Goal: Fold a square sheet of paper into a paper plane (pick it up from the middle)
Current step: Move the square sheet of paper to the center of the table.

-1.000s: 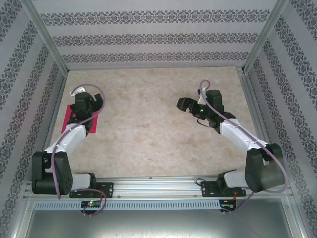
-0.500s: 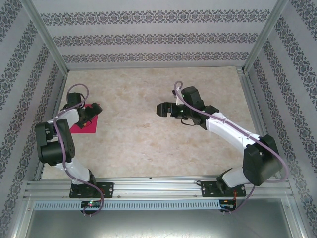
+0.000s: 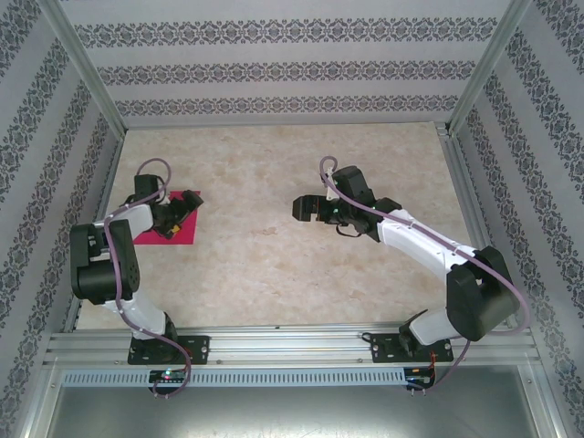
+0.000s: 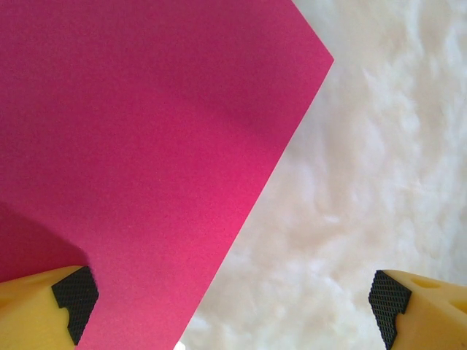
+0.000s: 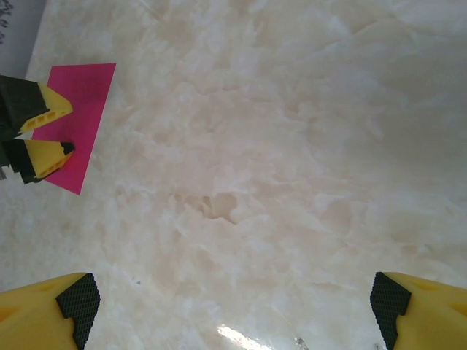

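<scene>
At far left, a flat, uncreased magenta sheet lies on a pale marbled table, near its left edge. The left gripper hangs over the sheet's right side, spread wide and holding nothing. In the left wrist view, the left gripper straddles the sheet's edge, with one yellow finger above the paper and the other above bare table.

Over the past second the left arm has lowered its gripper toward the sheet's right part. At centre, the right gripper has reached leftward; it is also spread wide and empty, well apart from the sheet. Its wrist view shows the sheet far off with the other arm's fingers over it.

Folding has not begun. The left gripper likely needs to move inward, since the grasp should be at the middle.

No brand, label or readable writing appears. The walls carry only ornamental bands.
</scene>
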